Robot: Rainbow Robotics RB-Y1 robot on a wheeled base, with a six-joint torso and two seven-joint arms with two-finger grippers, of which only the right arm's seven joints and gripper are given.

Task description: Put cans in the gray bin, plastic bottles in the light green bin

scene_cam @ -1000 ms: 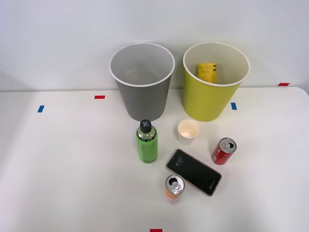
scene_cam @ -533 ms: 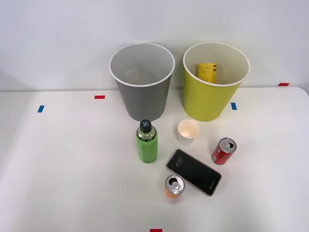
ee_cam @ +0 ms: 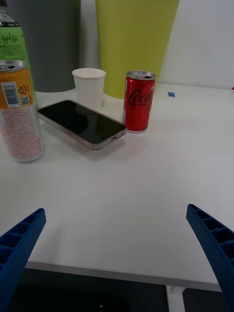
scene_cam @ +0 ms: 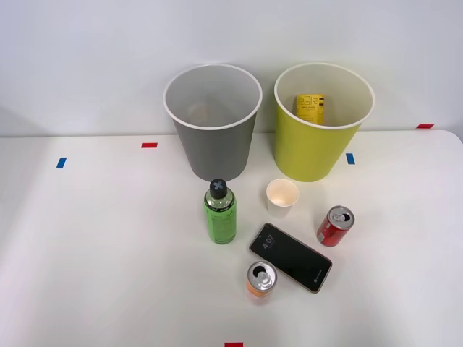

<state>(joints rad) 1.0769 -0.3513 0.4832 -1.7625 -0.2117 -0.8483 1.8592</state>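
Note:
The gray bin [scene_cam: 213, 123] and the light green bin [scene_cam: 322, 121] stand side by side at the back of the white table. A yellow carton is inside the light green bin. The green bottle [scene_cam: 220, 212] stands upright in front of the gray bin. A red can [scene_cam: 335, 226] stands at the right and an orange can [scene_cam: 260, 279] near the front. In the wrist view my right gripper [ee_cam: 117, 253] is open at the table's front edge, its blue fingers [ee_cam: 212, 241] spread wide, well short of the red can [ee_cam: 139, 101] and orange can [ee_cam: 18, 113].
A white paper cup [scene_cam: 281, 197] stands between the bins and the cans. A dark phone [scene_cam: 291, 256] lies flat between the two cans. Red and blue tape marks [scene_cam: 149, 145] dot the table. The table's left half is bare.

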